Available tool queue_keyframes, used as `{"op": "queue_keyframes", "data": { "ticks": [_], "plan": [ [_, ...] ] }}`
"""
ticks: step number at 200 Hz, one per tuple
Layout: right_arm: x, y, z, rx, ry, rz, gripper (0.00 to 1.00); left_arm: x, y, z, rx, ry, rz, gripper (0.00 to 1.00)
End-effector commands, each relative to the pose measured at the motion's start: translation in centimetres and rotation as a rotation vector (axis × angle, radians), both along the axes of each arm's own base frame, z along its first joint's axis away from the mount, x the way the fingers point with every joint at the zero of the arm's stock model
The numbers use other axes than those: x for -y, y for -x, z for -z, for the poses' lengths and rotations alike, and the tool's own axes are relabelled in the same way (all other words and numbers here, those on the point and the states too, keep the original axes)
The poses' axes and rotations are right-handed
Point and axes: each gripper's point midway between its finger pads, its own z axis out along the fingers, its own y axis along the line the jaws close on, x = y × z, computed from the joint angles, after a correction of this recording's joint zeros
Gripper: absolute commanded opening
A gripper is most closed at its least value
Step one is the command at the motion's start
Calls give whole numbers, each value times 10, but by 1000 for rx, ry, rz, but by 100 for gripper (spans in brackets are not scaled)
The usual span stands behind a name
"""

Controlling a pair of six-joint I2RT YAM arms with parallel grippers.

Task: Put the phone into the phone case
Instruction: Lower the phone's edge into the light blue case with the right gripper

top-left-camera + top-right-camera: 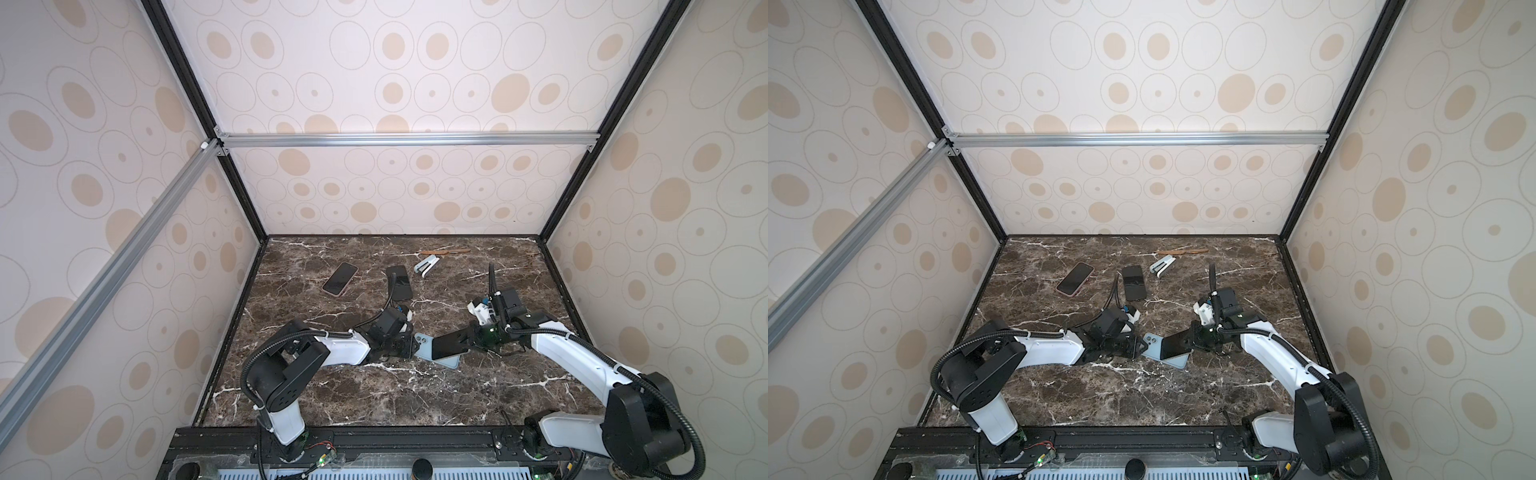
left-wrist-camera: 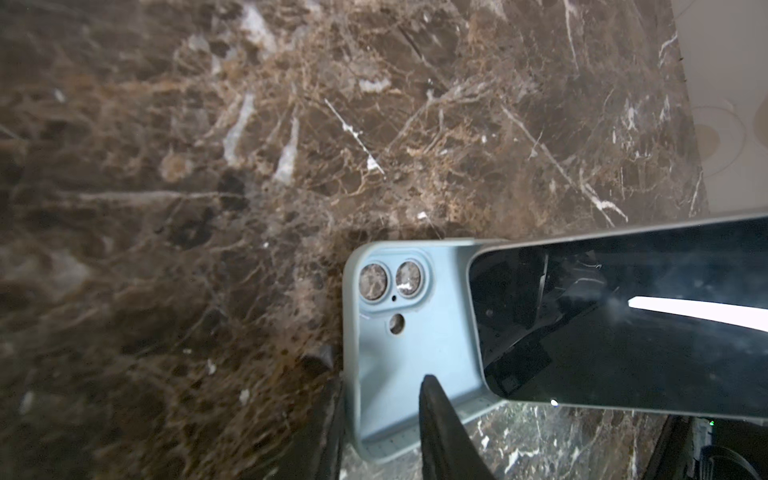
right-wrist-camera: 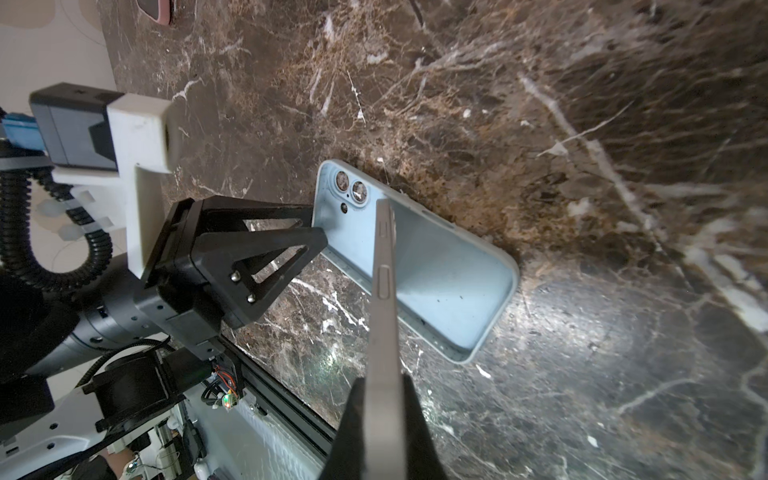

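Toward the near middle of the bench [image 1: 374, 395], the phone case [image 2: 415, 345] lies open side up. The phone [image 2: 623, 324] slants over it from the right, screen up. Its left end hangs low over the shell, short of the camera holes; whether it touches yet I cannot tell.

The right pincer [image 3: 382, 380] is clamped tight across the thickness of the phone's right end. The left pincer [image 2: 376, 368] straddles the rim at the camera-hole end, one finger outside and one inside the shell. The fingers are a little apart, and I cannot tell whether they bite the wall.

To seat the phone well, I would square its long edges with the case walls first. Then tuck the low left end under the lip by the camera holes, and only then lay the right end down and press. The inside finger sits where the phone must go, so it likely has to clear out first. The polished stone looks slick, so the case may skate if it is left unbraced.

Farther back, a pink-cased phone [image 1: 340, 278], a black phone [image 1: 400, 282] and a stapler [image 1: 427, 264] lie well apart from the work.
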Motion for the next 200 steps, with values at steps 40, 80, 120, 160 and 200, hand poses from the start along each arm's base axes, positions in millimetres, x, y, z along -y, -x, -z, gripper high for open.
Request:
{"op": "queue_keyframes", "data": {
  "ticks": [40, 80, 120, 160, 200],
  "plan": [
    [25, 0, 22, -39, 4, 140, 0, 4, 15, 6, -53, 32, 24, 30],
    [25, 0, 24, -43, -35, 145, 0, 6, 40, 10, -111, 69, 42, 30],
    [19, 12, 30, -104, -50, 52, 0, -1, 15, 4, -45, 8, -14, 31],
    [14, 13, 28, -111, -79, 22, 0, -1, -11, -11, 21, 19, -52, 32],
    [10, 9, 33, -113, -102, 15, 0, 9, -4, -2, -26, 55, -28, 31]
  ]
}}
